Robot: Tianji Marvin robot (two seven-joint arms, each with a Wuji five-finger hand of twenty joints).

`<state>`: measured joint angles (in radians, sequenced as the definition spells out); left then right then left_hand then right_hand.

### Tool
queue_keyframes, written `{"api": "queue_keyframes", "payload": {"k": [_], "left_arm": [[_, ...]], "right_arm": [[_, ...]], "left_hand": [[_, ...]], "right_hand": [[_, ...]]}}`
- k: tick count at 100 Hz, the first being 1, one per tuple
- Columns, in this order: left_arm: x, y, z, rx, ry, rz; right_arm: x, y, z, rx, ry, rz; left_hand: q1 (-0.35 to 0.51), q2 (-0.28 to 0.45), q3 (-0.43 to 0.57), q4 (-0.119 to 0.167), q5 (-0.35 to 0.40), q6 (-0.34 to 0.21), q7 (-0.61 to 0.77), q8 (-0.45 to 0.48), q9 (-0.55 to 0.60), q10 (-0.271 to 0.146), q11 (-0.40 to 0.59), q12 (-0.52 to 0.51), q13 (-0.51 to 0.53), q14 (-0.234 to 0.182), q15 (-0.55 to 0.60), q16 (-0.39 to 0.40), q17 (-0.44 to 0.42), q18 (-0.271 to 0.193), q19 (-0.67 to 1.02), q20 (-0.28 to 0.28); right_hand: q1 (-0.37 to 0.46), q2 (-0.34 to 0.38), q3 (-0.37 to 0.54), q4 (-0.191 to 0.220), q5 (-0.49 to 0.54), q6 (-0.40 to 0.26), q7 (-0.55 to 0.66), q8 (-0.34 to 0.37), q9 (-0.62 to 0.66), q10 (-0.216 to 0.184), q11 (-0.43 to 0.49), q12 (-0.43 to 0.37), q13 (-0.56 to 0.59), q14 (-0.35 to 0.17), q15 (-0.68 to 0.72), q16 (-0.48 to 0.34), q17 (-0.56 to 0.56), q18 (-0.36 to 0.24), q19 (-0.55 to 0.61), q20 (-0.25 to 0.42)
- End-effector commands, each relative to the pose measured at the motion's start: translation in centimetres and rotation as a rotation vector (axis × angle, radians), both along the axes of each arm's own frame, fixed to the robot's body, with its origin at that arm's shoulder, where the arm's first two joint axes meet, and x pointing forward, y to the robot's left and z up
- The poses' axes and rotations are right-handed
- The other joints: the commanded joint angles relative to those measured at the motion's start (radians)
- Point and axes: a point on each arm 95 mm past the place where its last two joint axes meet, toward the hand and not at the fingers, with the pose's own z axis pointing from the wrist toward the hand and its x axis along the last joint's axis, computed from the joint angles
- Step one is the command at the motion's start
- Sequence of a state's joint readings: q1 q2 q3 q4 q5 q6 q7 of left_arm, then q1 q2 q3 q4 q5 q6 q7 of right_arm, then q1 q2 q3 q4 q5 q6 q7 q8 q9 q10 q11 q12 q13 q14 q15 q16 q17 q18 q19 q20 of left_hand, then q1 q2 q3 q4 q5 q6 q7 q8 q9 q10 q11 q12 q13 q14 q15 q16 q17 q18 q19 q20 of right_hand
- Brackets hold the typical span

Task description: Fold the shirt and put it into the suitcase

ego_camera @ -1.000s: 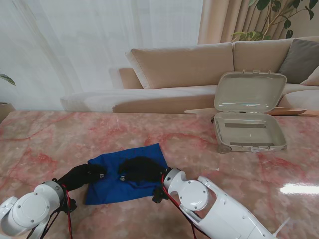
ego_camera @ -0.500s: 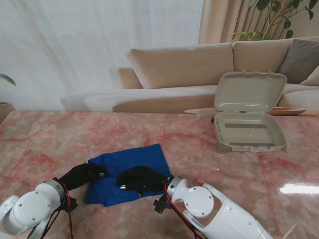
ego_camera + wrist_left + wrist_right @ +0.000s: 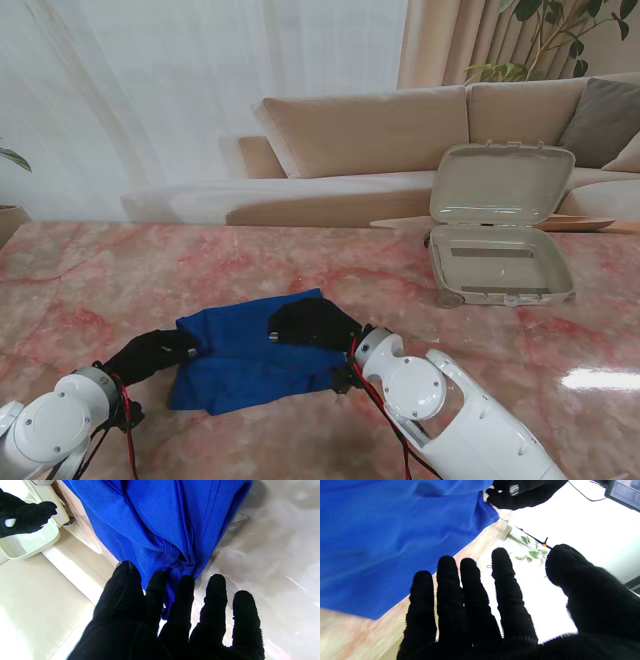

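A blue shirt, folded into a rough rectangle, lies flat on a pink marble table, between two black-gloved robot hands. The left hand rests at the shirt's left edge; in its wrist view the fingers are spread flat, with a bunched corner of the fabric lying against the fingertips, and whether any cloth is pinched cannot be told. The right hand sits over the shirt's far right corner; its wrist view shows four fingers held straight and slightly spread, the thumb set apart, the palm bare, and the blue cloth just beyond the fingertips. An open beige hard-shell suitcase stands well apart from both hands, farther from me and to the right of the right hand, its lid propped upright. A beige sofa runs behind the table.
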<state>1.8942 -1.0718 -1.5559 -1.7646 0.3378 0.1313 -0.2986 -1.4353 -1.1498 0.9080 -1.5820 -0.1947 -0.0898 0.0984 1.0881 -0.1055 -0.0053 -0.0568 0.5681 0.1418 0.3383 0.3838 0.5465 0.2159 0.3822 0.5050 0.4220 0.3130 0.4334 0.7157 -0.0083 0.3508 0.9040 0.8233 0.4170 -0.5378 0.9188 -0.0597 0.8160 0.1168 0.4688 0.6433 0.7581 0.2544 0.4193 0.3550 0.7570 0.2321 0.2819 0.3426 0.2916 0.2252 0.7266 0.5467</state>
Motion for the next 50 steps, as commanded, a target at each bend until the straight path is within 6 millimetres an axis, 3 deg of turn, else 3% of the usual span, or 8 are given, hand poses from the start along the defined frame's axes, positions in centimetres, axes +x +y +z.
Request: {"api": "queue_keyframes", "payload": {"k": [1, 11, 13, 15, 50], "left_arm": [[-0.5, 0.0, -0.5, 0.004, 0.020, 0.003], [-0.6, 0.0, -0.8, 0.005, 0.038, 0.000], [-0.7, 0.0, -0.9, 0.005, 0.042, -0.001], [-0.7, 0.0, -1.0, 0.004, 0.046, -0.002], [-0.8, -0.4, -2.4, -0.006, 0.103, -0.024]], "right_arm": [[0.2, -0.9, -0.4, -0.008, 0.023, -0.015], [0.4, -1.6, -0.9, -0.032, 0.025, -0.027], [0.4, -1.7, -1.1, -0.035, 0.028, -0.027], [0.4, -1.8, -1.3, -0.038, 0.033, -0.025], [0.0, -2.4, -4.6, -0.062, 0.128, 0.039]], "left_hand": [[0.038, 0.014, -0.028, -0.005, 0.019, -0.017, -0.003, 0.011, 0.003, -0.002, -0.010, -0.006, -0.031, 0.022, -0.023, -0.009, -0.010, 0.015, -0.003, -0.004], [0.039, 0.013, -0.028, -0.005, 0.020, -0.019, -0.004, 0.011, 0.003, -0.002, -0.011, -0.006, -0.032, 0.022, -0.023, -0.009, -0.010, 0.014, -0.003, -0.004], [0.039, 0.014, -0.028, -0.005, 0.020, -0.018, -0.004, 0.011, 0.003, -0.002, -0.011, -0.006, -0.032, 0.022, -0.023, -0.009, -0.010, 0.013, -0.003, -0.004], [0.039, 0.014, -0.028, -0.005, 0.020, -0.018, -0.004, 0.011, 0.002, -0.002, -0.011, -0.006, -0.031, 0.022, -0.023, -0.009, -0.010, 0.013, -0.003, -0.004], [0.040, 0.015, -0.028, -0.005, 0.018, -0.018, -0.006, 0.011, 0.000, -0.002, -0.011, -0.005, -0.034, 0.024, -0.021, -0.007, -0.013, 0.013, -0.003, -0.004]], "right_hand": [[0.002, -0.014, 0.005, 0.042, 0.012, -0.033, 0.015, 0.013, 0.004, -0.031, -0.007, 0.019, -0.035, -0.039, -0.020, -0.016, -0.056, -0.057, 0.038, -0.037], [0.000, -0.021, 0.016, 0.040, 0.018, -0.034, 0.021, 0.014, 0.012, -0.035, -0.005, 0.019, -0.033, -0.050, -0.018, -0.021, -0.098, -0.102, 0.090, -0.090], [0.001, -0.021, 0.017, 0.039, 0.019, -0.033, 0.022, 0.013, 0.012, -0.034, -0.005, 0.019, -0.034, -0.052, -0.016, -0.027, -0.108, -0.107, 0.135, -0.161], [0.001, -0.022, 0.017, 0.038, 0.020, -0.033, 0.023, 0.012, 0.012, -0.034, -0.004, 0.019, -0.034, -0.054, -0.016, -0.028, -0.113, -0.111, 0.147, -0.179], [0.003, -0.017, 0.021, 0.039, 0.025, -0.032, 0.026, 0.013, 0.018, -0.039, 0.000, 0.020, -0.033, -0.059, -0.009, -0.030, -0.129, -0.143, 0.193, -0.203]]}}
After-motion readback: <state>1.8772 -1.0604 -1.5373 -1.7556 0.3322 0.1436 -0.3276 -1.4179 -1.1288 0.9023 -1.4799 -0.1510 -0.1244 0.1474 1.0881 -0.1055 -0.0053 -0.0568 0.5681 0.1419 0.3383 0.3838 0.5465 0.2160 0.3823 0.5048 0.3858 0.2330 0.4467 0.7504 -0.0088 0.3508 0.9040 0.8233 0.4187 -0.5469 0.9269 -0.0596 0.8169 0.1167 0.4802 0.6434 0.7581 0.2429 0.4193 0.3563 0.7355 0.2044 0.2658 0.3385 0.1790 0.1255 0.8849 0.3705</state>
